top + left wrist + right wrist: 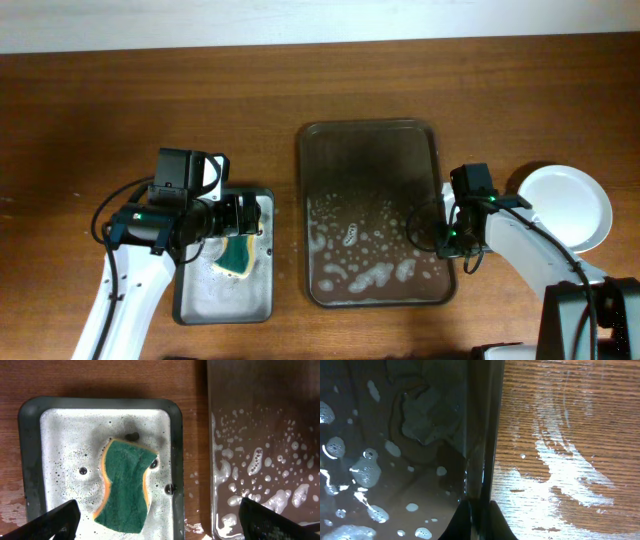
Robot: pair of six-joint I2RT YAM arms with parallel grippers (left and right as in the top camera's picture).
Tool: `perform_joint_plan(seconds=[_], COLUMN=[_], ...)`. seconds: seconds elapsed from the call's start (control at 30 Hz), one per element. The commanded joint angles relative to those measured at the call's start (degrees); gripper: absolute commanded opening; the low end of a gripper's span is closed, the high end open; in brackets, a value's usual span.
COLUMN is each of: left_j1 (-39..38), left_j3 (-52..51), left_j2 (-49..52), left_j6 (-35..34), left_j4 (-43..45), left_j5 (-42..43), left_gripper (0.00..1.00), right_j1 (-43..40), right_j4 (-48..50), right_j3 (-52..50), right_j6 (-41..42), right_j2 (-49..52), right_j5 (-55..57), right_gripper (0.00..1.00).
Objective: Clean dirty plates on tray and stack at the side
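Note:
The brown tray lies mid-table with soap suds on its near half and no plate on it. My right gripper is shut on the tray's right rim; in the right wrist view its fingers pinch the rim. A white plate lies on the table to the right of the tray. My left gripper is open and empty above a green and orange sponge. In the left wrist view the sponge lies between the wide-open fingers.
The sponge lies in a small grey foamy tray, which also shows in the left wrist view, left of the brown tray. Wet white streaks mark the wooden table beside the tray's right rim.

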Motion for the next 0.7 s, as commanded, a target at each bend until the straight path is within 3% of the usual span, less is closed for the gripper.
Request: perform_joint_plan(seconds=[0.0,0.17,0.43,0.6,0.67], left_j1=[0.3,0.3,0.3,0.3,0.3], left_j3=[1.2,1.2,1.2,1.2,1.2], left_j2=[-0.4,-0.4,-0.4,-0.4,-0.4], left_j6=[0.3,0.3,0.3,0.3,0.3], left_j4=[0.1,0.1,0.1,0.1,0.1], left_j5=[0.6,0.6,0.6,0.6,0.6], left_gripper=[1.0,1.0,1.0,1.0,0.99], right_j1=[0.3,0.3,0.3,0.3,0.3], right_j4=[3.3,5.9,-2.4,-1.9,-0.9], right_j3=[-1.2,-1.2,-1.2,-1.2,-0.8], right_j6=[-5.5,-7.5,-2.4,-1.2,-1.2], right_j2=[0.9,0.9,0.9,0.9,0.9], right_j5=[5.4,1.5,-4.9,-7.5,-7.2], right_gripper=[0.04,0.04,0.04,0.04,0.09])
